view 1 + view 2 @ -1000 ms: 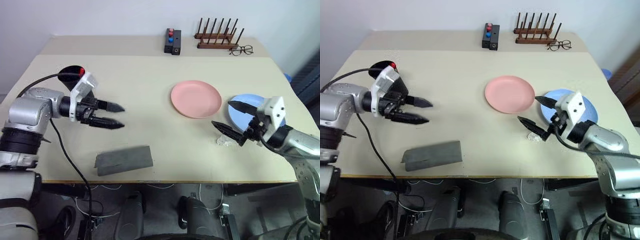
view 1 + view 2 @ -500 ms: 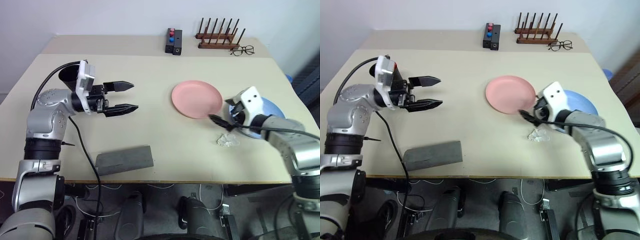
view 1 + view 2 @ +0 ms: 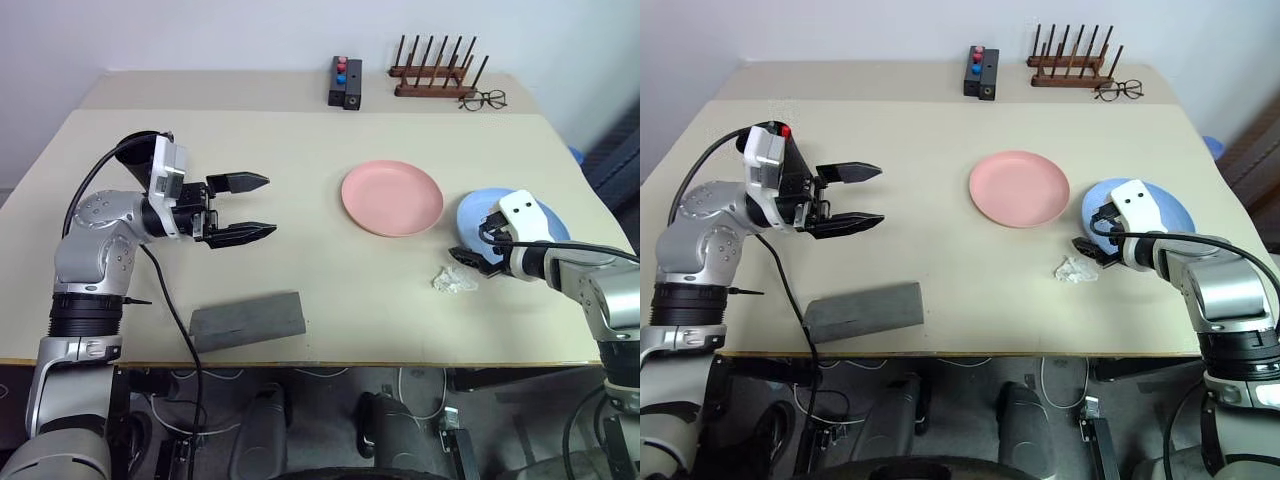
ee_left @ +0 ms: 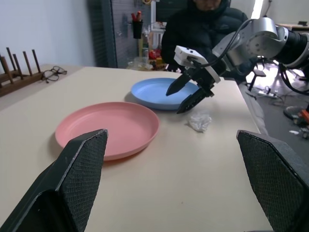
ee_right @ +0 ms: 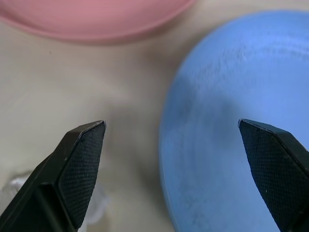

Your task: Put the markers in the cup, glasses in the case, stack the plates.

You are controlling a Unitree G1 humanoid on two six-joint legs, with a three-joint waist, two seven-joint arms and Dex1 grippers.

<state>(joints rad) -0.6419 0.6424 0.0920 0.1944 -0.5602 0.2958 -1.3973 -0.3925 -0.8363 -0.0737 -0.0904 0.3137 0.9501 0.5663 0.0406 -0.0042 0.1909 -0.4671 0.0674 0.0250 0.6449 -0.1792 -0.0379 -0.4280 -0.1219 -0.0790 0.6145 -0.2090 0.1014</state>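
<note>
Lying beside the round light-blue plastic plate (image 3: 520,225), crumpled clear wrapper (image 3: 455,281) nearly touches right gripper (image 3: 468,256); matte grey case (image 3: 247,320) lies crosswise; both grippers' fingers apart.

Your robot's arms are silver-grey metal with black joint bands; each wrist carries a white boxy camera mount. Your left gripper (image 3: 243,207) and right gripper (image 4: 185,96) have tapered black fingers. Black cables loop off both forearms.

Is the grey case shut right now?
Shut: the grey case lies flat near the table's front edge, lid down.
</note>
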